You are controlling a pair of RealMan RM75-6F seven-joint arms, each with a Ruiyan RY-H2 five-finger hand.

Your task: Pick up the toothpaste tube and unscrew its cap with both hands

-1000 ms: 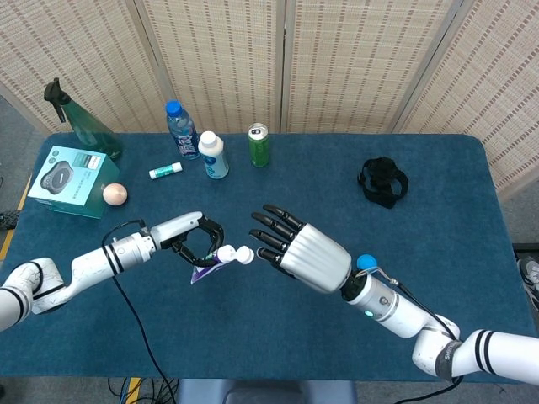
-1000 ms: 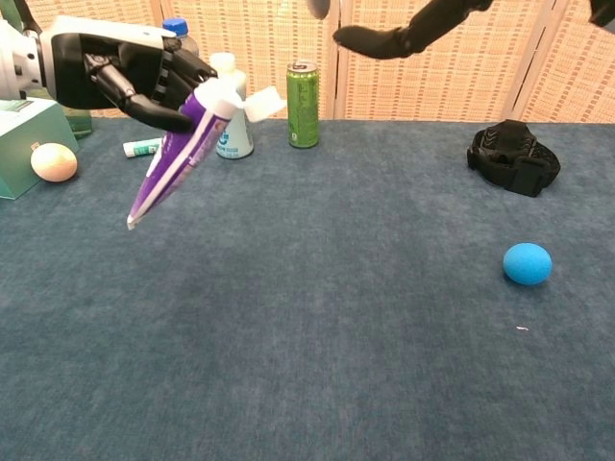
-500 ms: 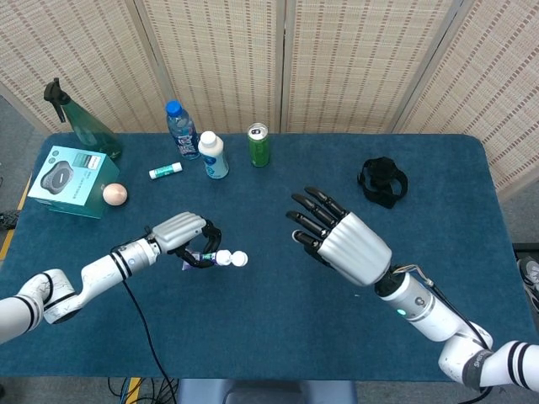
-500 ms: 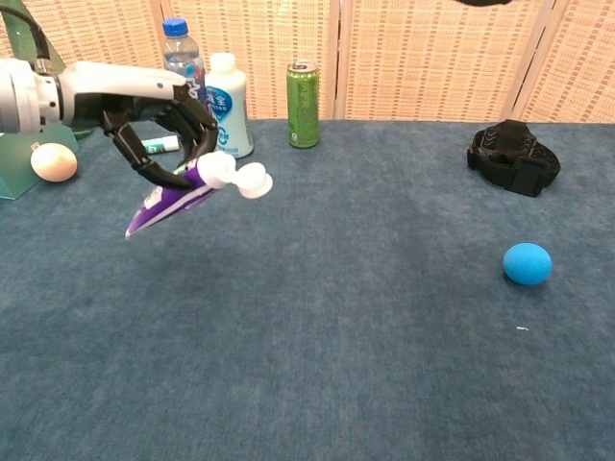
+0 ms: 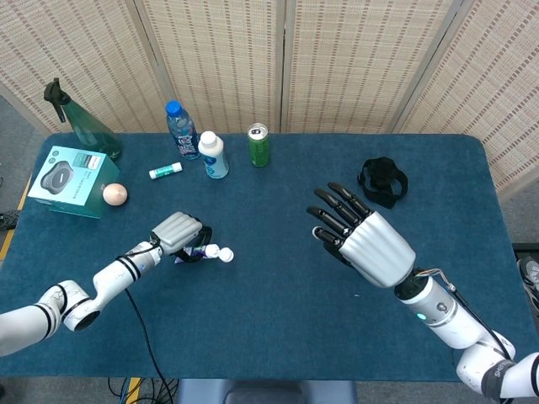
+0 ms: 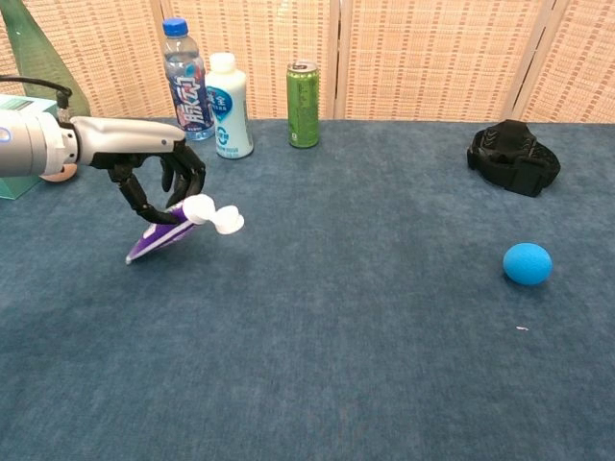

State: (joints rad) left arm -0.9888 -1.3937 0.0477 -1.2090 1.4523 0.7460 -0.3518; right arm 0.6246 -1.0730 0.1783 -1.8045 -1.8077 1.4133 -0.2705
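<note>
My left hand grips a purple toothpaste tube near its white cap end, which points to the right. In the chest view the left hand holds the tube low over the blue table, tail slanting down to the left. The head view shows the white cap and part of the tube past the hand. My right hand hovers to the right with fingers spread and nothing in it, well apart from the tube. It does not appear in the chest view.
Along the back stand a water bottle, a white bottle and a green can. A teal box, a pale ball and a spray bottle are far left. A black strap bundle and blue ball lie right.
My left hand has lowered the tube toward the table and drawn it back left. My right hand has pulled away to the right, widening the gap to the cap.
</note>
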